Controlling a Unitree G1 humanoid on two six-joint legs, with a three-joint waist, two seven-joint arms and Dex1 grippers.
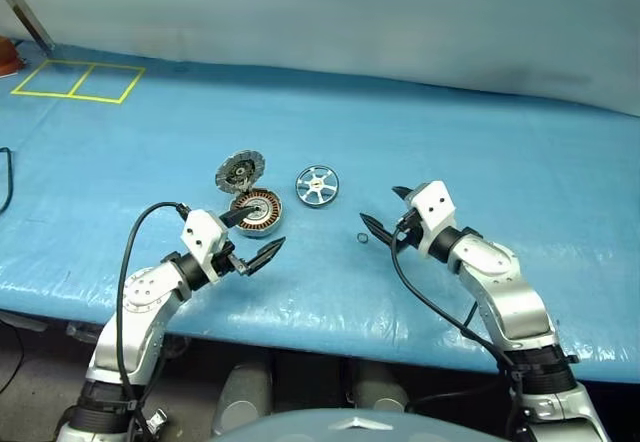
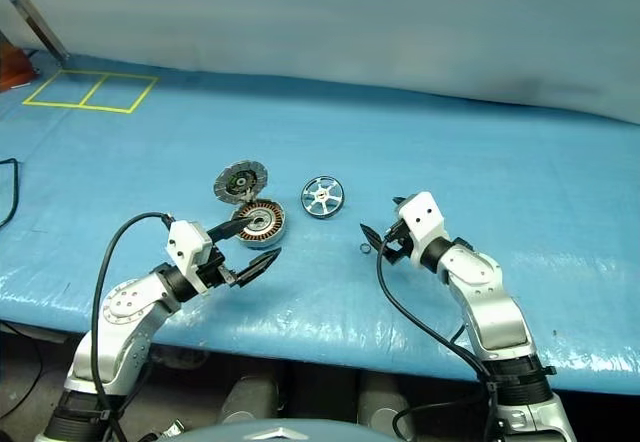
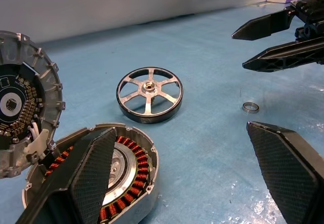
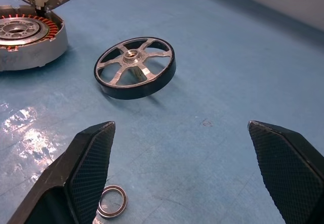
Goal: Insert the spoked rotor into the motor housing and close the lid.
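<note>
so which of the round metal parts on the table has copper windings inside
The motor housing, beside the left gripper. The spoked rotor is open silver spokes; the raised lid has a dark inner face.

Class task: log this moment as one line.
silver spoked rotor: on table, untouched | grey motor housing: copper windings inside | lid: open | left claw: open | right claw: open

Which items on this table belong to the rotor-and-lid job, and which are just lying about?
Job:
spoked rotor, flat on the table
motor housing, open
lid, tilted up behind it

Lying about:
small ring
yellow tape squares
blue table cover
</note>
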